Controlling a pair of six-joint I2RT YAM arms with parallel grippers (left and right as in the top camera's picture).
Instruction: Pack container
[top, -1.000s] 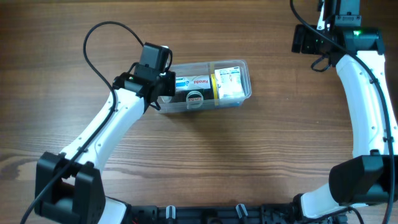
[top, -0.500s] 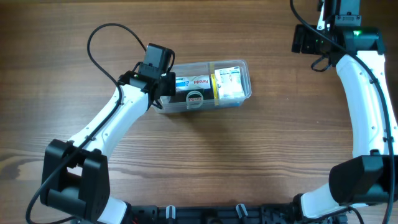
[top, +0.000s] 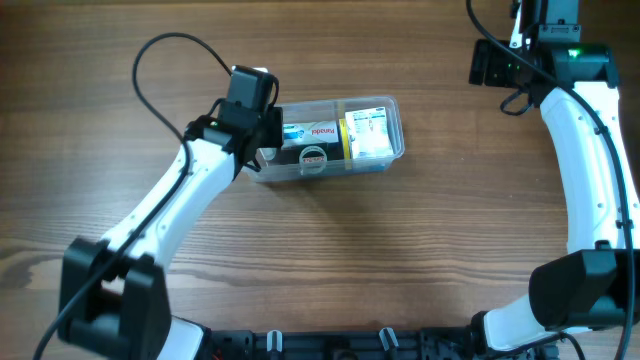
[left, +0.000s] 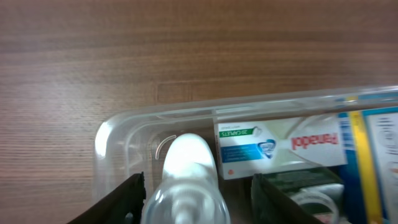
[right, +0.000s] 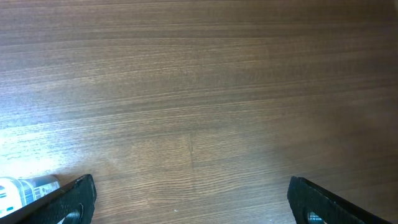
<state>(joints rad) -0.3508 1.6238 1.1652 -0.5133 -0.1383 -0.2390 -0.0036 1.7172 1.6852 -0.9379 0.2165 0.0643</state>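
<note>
The container (top: 398, 128) is a clear plastic tub at the table's middle back. It holds a white Panadol box (top: 318, 131), a yellow and white box (top: 368, 135) and a black item with a white ring (top: 314, 157). My left gripper (top: 268, 142) hangs over its left end. In the left wrist view the jaws (left: 198, 190) are open around a white and clear bottle (left: 186, 162) inside the container (left: 118, 127), with a gap at the right finger. The Panadol box (left: 280, 146) lies beside it. My right gripper (top: 492, 65) is open and empty at the far right; the right wrist view (right: 193, 205) shows mostly wood beneath it.
The wooden table (top: 400, 260) surrounds the container on all sides. A black cable (top: 150, 60) loops above the left arm. A pale labelled thing (right: 25, 186) shows at the lower left edge of the right wrist view.
My left gripper shifted slightly right and then back over the container's left end. The right arm has not moved.
</note>
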